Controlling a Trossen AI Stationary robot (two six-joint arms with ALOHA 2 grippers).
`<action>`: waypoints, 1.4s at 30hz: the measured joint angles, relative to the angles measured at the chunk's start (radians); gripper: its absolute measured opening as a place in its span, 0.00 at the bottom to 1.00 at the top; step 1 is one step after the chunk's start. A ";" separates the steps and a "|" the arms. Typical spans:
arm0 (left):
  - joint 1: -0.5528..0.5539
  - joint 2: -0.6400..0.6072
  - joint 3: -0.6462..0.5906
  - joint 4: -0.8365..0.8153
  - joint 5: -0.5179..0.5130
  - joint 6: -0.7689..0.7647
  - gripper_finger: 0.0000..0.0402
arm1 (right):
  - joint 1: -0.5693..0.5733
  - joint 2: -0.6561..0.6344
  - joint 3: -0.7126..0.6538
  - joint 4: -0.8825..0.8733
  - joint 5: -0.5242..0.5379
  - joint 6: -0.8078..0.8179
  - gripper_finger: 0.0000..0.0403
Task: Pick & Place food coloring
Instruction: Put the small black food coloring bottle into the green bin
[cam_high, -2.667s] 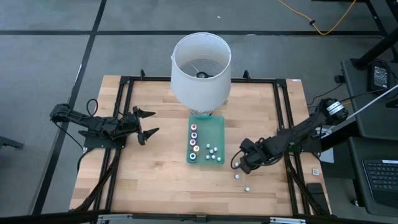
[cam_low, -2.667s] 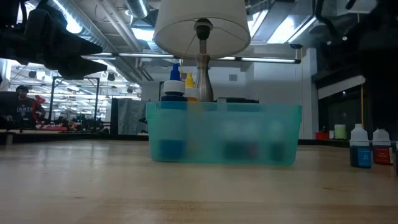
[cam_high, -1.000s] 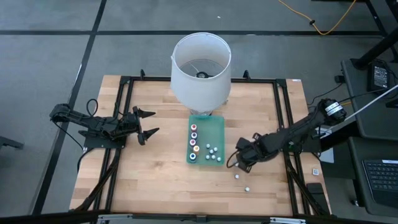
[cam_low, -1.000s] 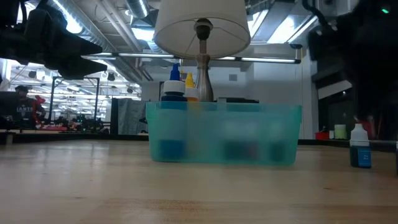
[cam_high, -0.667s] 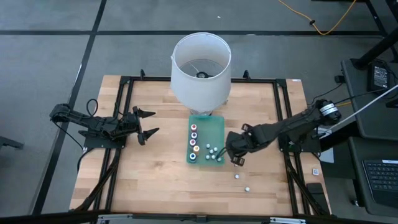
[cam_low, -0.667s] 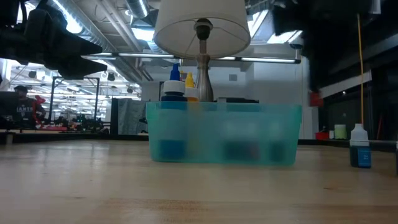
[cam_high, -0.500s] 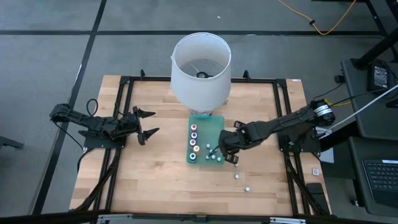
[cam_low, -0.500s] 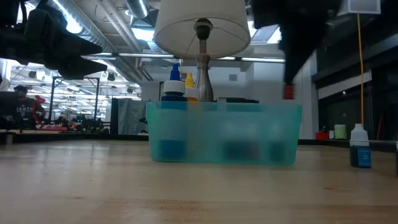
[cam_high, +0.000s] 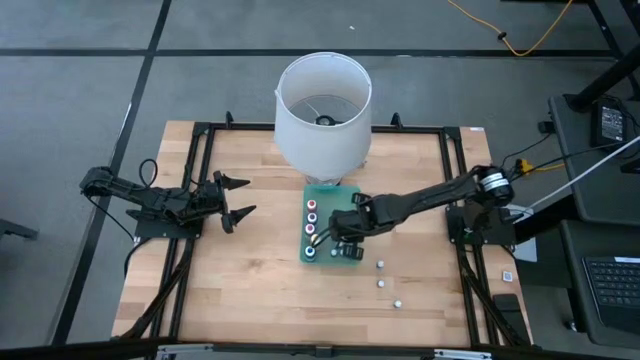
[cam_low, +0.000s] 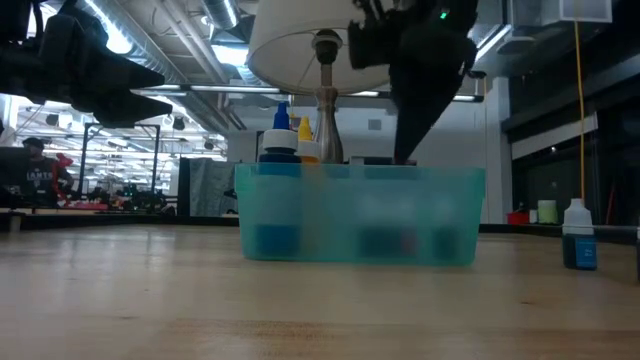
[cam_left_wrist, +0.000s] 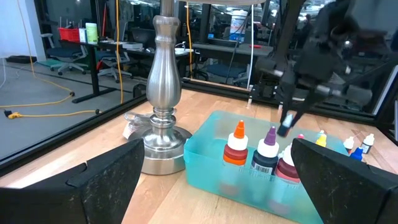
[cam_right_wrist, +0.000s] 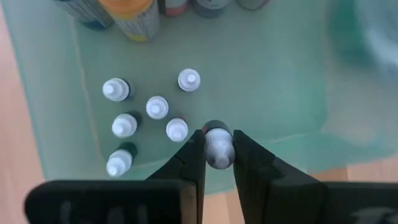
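1. Food coloring, high view: a row of larger bottles with coloured caps (cam_high: 311, 227) stands upright along the left side of a teal bin (cam_high: 349, 202) at mid-bench, and a cluster of small white-capped bottles (cam_high: 343, 252) sits at the bin's near end. Three more small bottles (cam_high: 381, 283) stand on the bare bench (cam_high: 250, 290), just right of the bin and toward its front edge. A lamp with a white shade (cam_high: 322, 110) stands behind the bin.
2. High view, arms: the right gripper (cam_high: 335, 234) reaches over the bin interior, above the small-bottle cluster. The left gripper (cam_high: 240, 198) waits well apart, over the left part of the bench, its jaws spread wide and empty.
3. Low view: the bin (cam_low: 360, 214) is seen side-on, with blue and yellow bottle tips rising above its rim at the left. The right arm (cam_low: 425, 60) comes down from above to the bin's rim. One blue-filled small bottle (cam_low: 579, 236) stands on the bench at far right.
4. Left wrist view: the lamp base (cam_left_wrist: 161, 124) is beside the bin (cam_left_wrist: 217, 168); orange- and purple-tipped bottles (cam_left_wrist: 268, 149) stand inside. The right gripper (cam_left_wrist: 287, 122) hangs over them.
5. Right wrist view: the right gripper (cam_right_wrist: 216, 149) has its jaws clenched on one small white-capped bottle (cam_right_wrist: 217, 144), held above the bin floor (cam_right_wrist: 273, 81). Six loose small bottles (cam_right_wrist: 157, 107) stand just beside it in the bin.
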 joint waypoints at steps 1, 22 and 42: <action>0.000 0.000 0.000 0.000 0.000 0.000 1.00 | 0.000 0.013 0.000 0.011 -0.002 -0.004 0.16; 0.000 0.000 0.000 0.000 0.000 0.000 1.00 | -0.021 0.116 -0.070 0.161 -0.010 -0.024 0.17; 0.000 0.000 0.000 0.000 0.000 0.000 1.00 | -0.036 0.116 -0.070 0.159 -0.009 -0.024 0.29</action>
